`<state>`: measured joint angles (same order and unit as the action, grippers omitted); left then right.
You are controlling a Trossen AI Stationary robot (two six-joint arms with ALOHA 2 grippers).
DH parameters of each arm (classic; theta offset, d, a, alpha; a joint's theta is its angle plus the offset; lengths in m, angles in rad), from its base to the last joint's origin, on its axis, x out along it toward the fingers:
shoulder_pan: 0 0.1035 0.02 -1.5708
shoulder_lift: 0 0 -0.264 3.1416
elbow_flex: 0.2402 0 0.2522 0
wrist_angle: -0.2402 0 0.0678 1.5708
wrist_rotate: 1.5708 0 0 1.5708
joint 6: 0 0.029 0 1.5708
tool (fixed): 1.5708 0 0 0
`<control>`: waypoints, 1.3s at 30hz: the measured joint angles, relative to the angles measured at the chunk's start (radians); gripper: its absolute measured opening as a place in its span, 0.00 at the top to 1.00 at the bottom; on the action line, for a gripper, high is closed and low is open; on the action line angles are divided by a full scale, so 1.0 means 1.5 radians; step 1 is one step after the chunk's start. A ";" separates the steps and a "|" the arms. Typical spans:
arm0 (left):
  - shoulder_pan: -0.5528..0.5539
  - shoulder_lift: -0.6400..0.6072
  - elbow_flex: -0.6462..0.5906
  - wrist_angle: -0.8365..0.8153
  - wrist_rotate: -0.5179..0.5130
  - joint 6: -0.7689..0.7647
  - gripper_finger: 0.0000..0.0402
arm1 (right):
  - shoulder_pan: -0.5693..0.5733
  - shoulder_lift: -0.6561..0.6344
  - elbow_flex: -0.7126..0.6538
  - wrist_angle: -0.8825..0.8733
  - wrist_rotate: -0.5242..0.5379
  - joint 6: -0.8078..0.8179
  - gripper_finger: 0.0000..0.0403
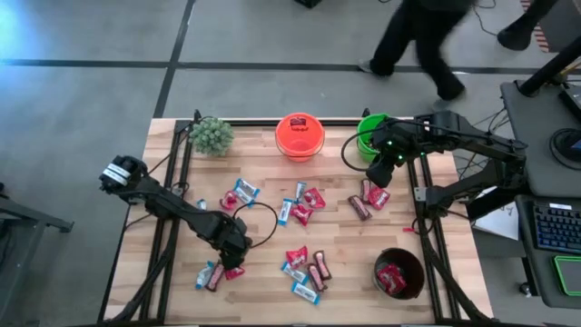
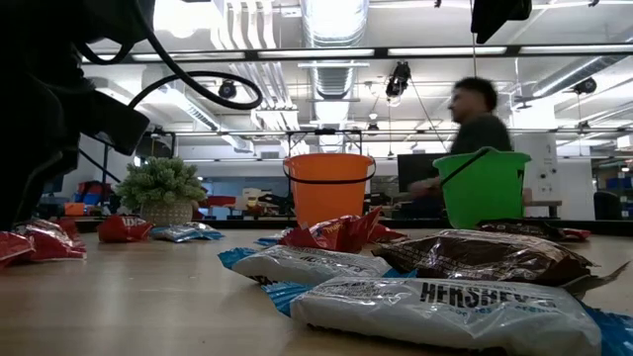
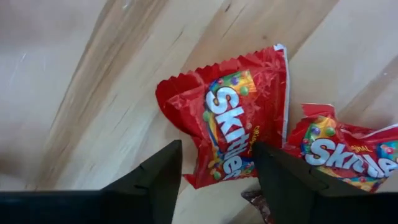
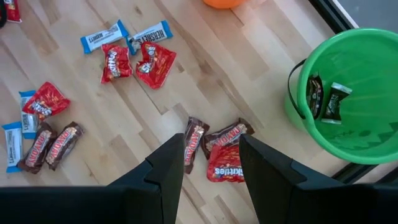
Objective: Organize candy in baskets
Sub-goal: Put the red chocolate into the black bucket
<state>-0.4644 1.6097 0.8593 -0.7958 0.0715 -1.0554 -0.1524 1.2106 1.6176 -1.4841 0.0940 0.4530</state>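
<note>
Candy lies scattered over the wooden table (image 1: 263,163). My left gripper (image 1: 234,262) points down over the near-left cluster, open. In the left wrist view its fingers stand on either side of one end of a red crinkly packet (image 3: 233,121) that lies flat. A second red packet (image 3: 348,152) lies beside it. My right gripper (image 1: 381,173) hangs open high over the table by the green basket (image 1: 370,136), with nothing between its fingers (image 4: 211,180). The green basket (image 4: 348,93) holds two dark bars (image 4: 326,99). The orange basket (image 1: 300,136) stands at the far middle. The black basket (image 1: 399,272), at the near right, holds red packets. My left gripper comes from above, pointing down, with the end of the red packet (image 3: 217,177) between its open fingers. The packet lies flat on the table. Whether the fingers touch it, I cannot tell.
A small potted plant (image 1: 211,134) stands at the far left. Loose candy lies in clusters at the centre (image 1: 300,209), near middle (image 1: 307,272) and right (image 1: 372,195). A person walks past behind the table's far edge (image 1: 427,36). Black cables loop over the table (image 1: 263,222).
</note>
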 joint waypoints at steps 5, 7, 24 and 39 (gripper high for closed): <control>0.000 -0.004 -0.001 -0.004 -0.003 0.002 0.71 | 0.000 0.000 0.000 0.000 0.000 0.000 0.64; 0.000 -0.004 -0.001 -0.005 -0.002 0.002 0.79 | 0.000 0.000 0.000 0.000 0.000 -0.001 0.64; 0.000 -0.023 0.039 -0.037 -0.004 0.033 1.00 | 0.000 -0.001 0.000 0.003 0.001 -0.003 0.64; 0.001 -0.035 0.243 -0.290 -0.141 0.106 1.00 | 0.000 0.000 0.000 0.042 -0.074 -0.035 0.64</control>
<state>-0.4629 1.5567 1.2235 -1.2311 -0.1394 -0.8960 -0.1528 1.2110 1.6176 -1.4214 -0.0165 0.4000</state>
